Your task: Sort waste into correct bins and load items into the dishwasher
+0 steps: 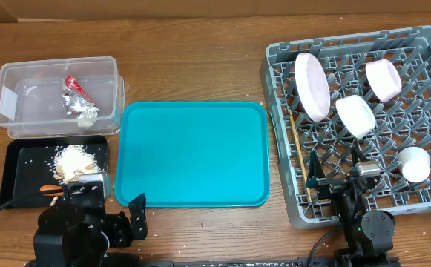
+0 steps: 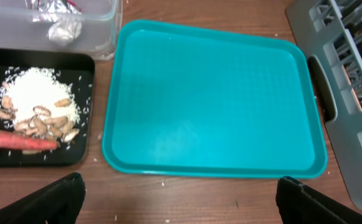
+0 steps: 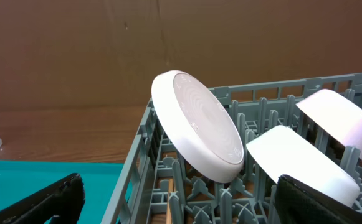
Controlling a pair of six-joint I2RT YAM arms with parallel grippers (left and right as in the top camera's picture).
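Red and silver foil wrappers (image 1: 79, 100) lie in the clear tub (image 1: 22, 74). Pale food scraps (image 1: 76, 159) and an orange carrot (image 1: 50, 190) rest on the black tray (image 1: 18, 159). In the grey dishwasher rack (image 1: 293, 215) a white plate (image 1: 312, 87) and two bowls (image 1: 383, 80) (image 1: 356, 116) stand on edge, with a cup (image 1: 413, 164) and chopsticks (image 1: 298, 152). My left gripper (image 2: 181, 199) hangs open and empty over bare wood before the teal tray. My right gripper (image 3: 181, 202) stands open and empty over the rack's front left corner, near the plate (image 3: 199, 124).
A large teal tray (image 1: 193, 154) lies between the black tray and the rack, with nothing on it. Stray grains dot the wood near its front edge. A brown wall rises behind the table in the right wrist view.
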